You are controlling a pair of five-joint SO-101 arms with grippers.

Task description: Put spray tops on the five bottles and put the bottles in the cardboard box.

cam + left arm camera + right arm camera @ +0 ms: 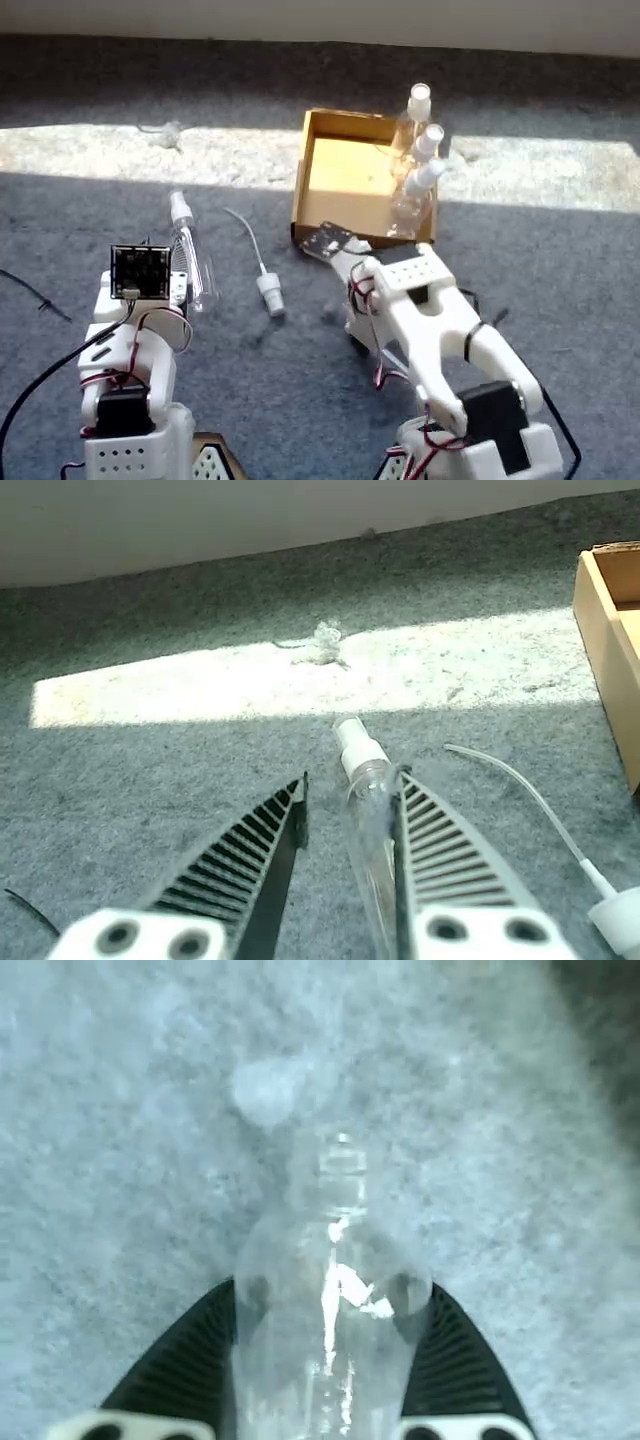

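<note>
My left gripper (350, 780) is open low over the grey carpet. A clear bottle with a white spray top (362, 770) lies between its fingers, against one of them; from above this bottle (187, 250) lies beside the left arm. A loose spray top with its tube (270, 292) (615, 912) lies on the carpet between the arms. My right gripper (330, 1288) points down at the carpet, shut on a clear bottle without a top (338, 1250). The cardboard box (300, 185) holds three topped bottles (420, 150) along its right side.
A small scrap of fluff (165, 133) (322, 645) lies in the sunlit band of carpet beyond the left arm. A thin black cable (30, 295) crosses the carpet at the far left. The right arm (440, 330) stands just in front of the box.
</note>
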